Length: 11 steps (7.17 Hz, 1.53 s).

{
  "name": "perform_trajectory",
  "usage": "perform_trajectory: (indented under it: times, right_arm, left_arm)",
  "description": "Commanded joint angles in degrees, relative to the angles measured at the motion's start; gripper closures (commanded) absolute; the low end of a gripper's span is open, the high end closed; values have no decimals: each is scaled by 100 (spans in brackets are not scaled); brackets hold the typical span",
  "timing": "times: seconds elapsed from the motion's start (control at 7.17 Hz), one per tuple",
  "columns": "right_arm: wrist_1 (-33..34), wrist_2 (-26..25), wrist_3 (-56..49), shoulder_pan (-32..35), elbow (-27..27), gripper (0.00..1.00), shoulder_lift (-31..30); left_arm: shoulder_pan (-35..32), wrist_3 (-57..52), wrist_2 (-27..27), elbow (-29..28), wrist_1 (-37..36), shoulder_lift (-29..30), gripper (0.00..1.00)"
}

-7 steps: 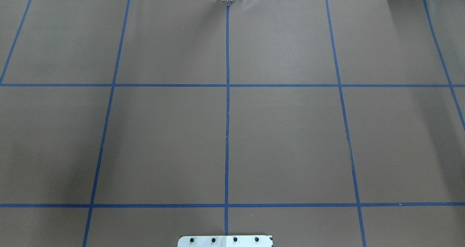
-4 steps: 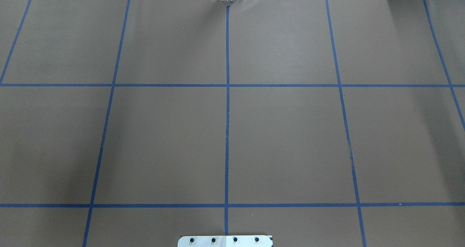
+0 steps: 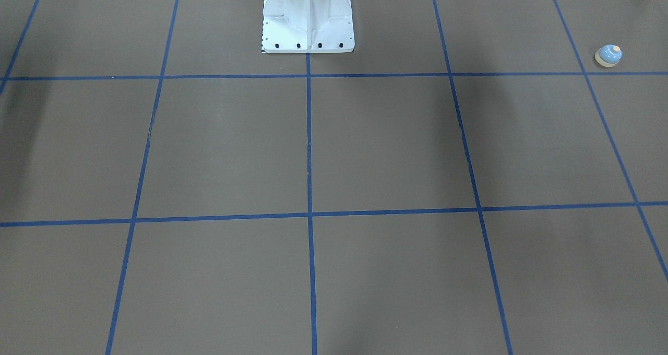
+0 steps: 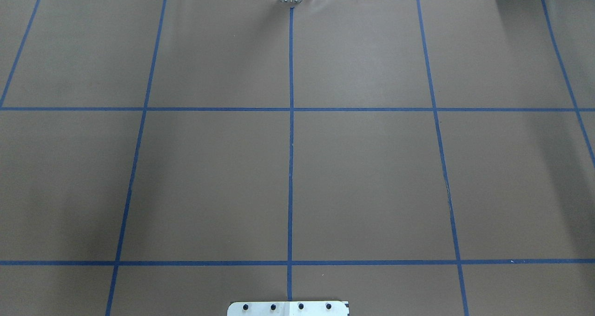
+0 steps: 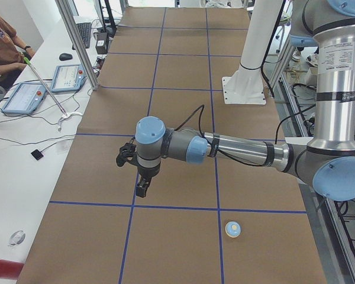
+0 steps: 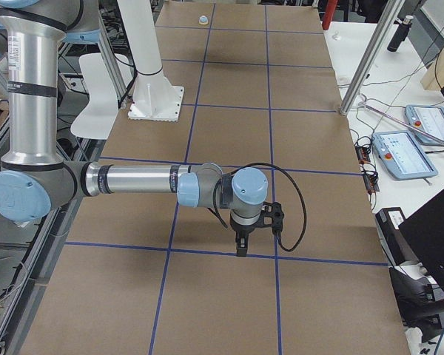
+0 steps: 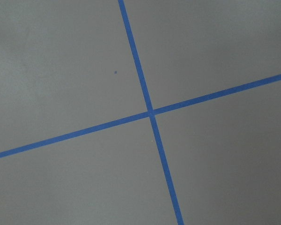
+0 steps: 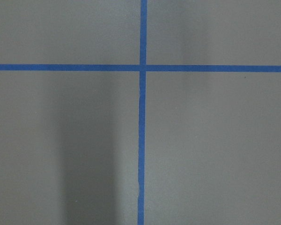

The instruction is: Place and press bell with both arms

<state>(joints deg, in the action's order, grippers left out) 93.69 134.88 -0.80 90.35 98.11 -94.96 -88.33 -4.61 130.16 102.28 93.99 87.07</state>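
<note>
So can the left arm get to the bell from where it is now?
Probably yes. The bell sits on the table toward the robot's left end, and in the exterior left view nothing stands between it and the left gripper.

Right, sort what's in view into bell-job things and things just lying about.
For the job: bell; left gripper and right gripper, both above the table, apart from the bell.
Lying about: white pedestal; tablet and mouse on the side bench.
</note>
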Motion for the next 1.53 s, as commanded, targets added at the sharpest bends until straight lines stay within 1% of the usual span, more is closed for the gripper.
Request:
perform_trajectory:
  times: [0.0,0.14,0.28,0.42,0.56,0.7,0.98,1.12,1.26,1.4]
  right_arm:
    - [0,3,-7,0,15,0,-5]
    - [-9,3,-8,0,24,0,-14]
    - [-9,3,-8,0,33,0,-32]
    - [-9,3,-8,0,33,0,-32]
    - [-9,3,-8,0,33,0,-41]
    - [0,3,-8,0,68,0,-67]
    - [-9,12,-8,0,77,0,-76]
    - [0,12,1,0,77,0,-76]
    - [0,12,1,0,77,0,-84]
    - [0,12,1,9,77,0,-93]
  left_arm:
    - [9,1558,384,169,-4,-93,0]
    - [218,2429,361,405,-12,-216,0]
    - [507,3213,-40,912,-13,-565,0]
    - [963,3856,-635,1526,-13,-1099,0]
    - [1367,4654,-1024,1871,-13,-1505,0]
    - [1659,5210,-1350,2040,-4,-1805,0]
    - [2238,6920,-1956,2042,22,-2140,0]
    - [2781,7982,-2438,2042,31,-2246,0]
    - [3561,9159,-2974,2007,14,-2395,0]
    - [4221,10276,-3257,1928,-4,-2527,0]
